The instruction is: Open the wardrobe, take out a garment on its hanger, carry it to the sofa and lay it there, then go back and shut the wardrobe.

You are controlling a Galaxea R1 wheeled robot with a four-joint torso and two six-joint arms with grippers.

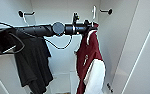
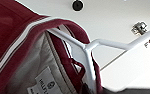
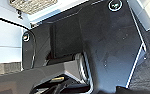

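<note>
1. Wardrobe: I see it open, white interior ahead, black pegs on the side walls at upper left and upper right.
2. Left arm: it enters from the left and stretches level across the upper interior, reaching to the jacket's collar. A black cable droops below it.
3. Black garment: hangs on the left side of the interior, under the arm, well apart from the jacket.
4. Maroon varsity jacket: hangs on the right side, front open, white sleeve dangling low. The left wrist view shows its striped collar, pale lining and a neck label.
5. Left gripper: sits right at the collar and hanger neck. I cannot tell whether its fingers are spread or clamped.
6. Hanger: whitish, inside the collar; its hook rises just above the gripper.
7. Hinge: metal, on the white panel behind the hanger.
8. Right wrist view: the robot's own dark plate, with grey carpet alongside.
</note>
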